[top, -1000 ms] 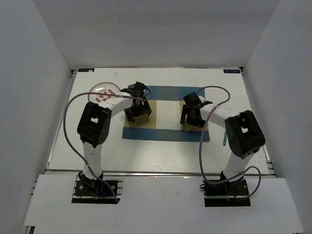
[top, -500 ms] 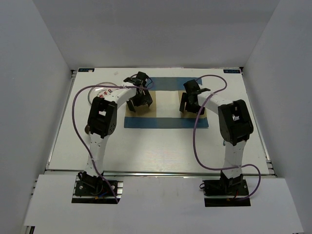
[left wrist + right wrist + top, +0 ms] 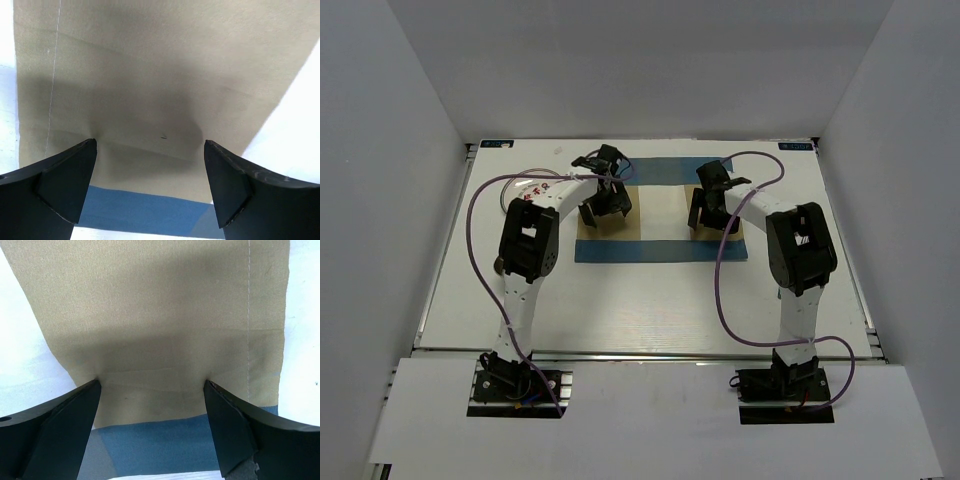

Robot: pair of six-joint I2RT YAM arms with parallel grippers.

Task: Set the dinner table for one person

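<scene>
Dinner table point(image 3: 640, 300) lies white and smooth beneath both arms. Over the last second I've slid the placemat point(image 3: 660, 250) away from the bases; it now sits squared toward the far side, so the base layer looks placed. My left gripper point(image 3: 150, 147) is spread wide, its tips creasing the matte tan weave. My right gripper point(image 3: 152, 385), also spread, presses soft tan cloth beside a stitched seam.

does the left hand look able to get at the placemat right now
Likely yes: the left hand sits open right over the placemat, on its tan panel, with nothing between them.
</scene>
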